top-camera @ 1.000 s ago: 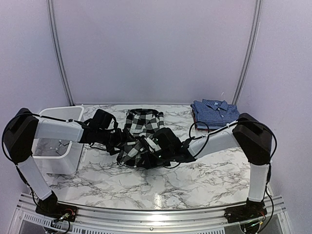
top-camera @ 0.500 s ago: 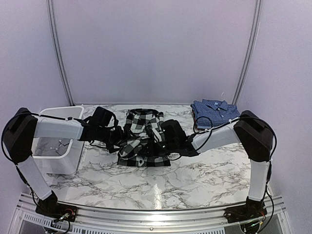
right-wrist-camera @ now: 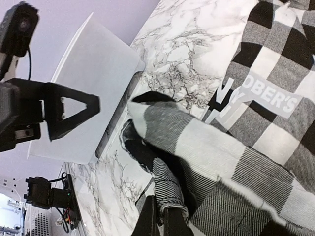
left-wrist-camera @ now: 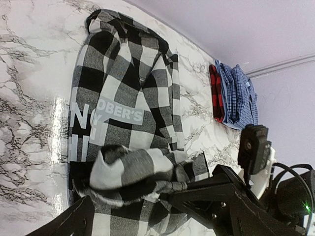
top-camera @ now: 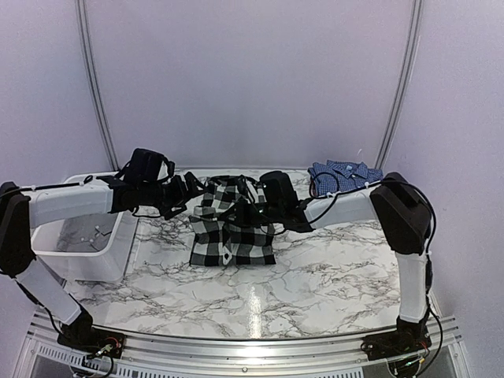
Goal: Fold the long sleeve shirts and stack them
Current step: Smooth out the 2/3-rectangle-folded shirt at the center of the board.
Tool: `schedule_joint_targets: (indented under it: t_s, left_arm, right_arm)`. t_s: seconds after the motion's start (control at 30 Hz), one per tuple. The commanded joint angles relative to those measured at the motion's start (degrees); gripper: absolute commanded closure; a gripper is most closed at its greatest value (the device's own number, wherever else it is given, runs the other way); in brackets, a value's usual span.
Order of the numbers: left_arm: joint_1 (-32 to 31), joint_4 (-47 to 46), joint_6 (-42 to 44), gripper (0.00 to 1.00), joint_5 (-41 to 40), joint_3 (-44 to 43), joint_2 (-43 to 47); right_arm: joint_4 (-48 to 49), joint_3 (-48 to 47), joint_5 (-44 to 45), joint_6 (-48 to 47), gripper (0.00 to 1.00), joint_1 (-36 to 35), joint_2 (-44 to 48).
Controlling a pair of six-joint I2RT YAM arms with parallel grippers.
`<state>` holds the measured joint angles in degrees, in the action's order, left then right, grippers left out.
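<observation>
We are pinching a fold of the big black-and-white checked cloth shirt with white letters (top-camera: pixel 232 236) in our right gripper (right-wrist-camera: pixel 160 216). Its two fingers are squeezing tight on the cloth. We are lifting that fold over the flat part of the shirt, because we are trying to make the shirt smaller and neater. The shirt is lying in the middle of the white marble-look table (top-camera: pixel 331 276), with its letters facing up. Our left gripper (left-wrist-camera: pixel 131 199) is hanging by the left side of the shirt with its fingers spread wide, holding nothing, so it is not tugging on the cloth. The blue small-checked collared shirt (top-camera: pixel 346 173) is sitting folded at the far right corner of the table, well apart from us. It is touching a red-and-black checked cloth (left-wrist-camera: pixel 214 93). We think the pile is growing there and the big shirt is going on it once it is folded. The white plastic box (top-camera: pixel 87 256) is standing at the left, and we are not using it.
</observation>
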<state>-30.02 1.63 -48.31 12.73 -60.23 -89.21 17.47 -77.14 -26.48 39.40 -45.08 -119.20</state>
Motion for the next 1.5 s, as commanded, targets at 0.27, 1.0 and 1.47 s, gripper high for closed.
schedule_joint_targets:
  t_s: [0.27, 1.0, 1.47]
  left_arm:
    - [-0.7, 2.6, 2.3, 0.01, -2.0, 7.4, 7.9]
    - [-11.1, -1.1, 4.7, 0.79, 4.7, -4.8, -13.6]
    - [-12.5, -1.1, 4.1, 0.82, 5.6, -5.2, -16.5]
  right_arm:
    - [-6.1, -11.6, 0.1, -3.8, 0.81, 3.7, -5.9]
    - [-12.3, 12.1, 8.1, -10.7, 0.44, 7.2, 18.6]
    - [6.2, 20.2, -7.4, 2.2, 0.13, 15.6, 13.1]
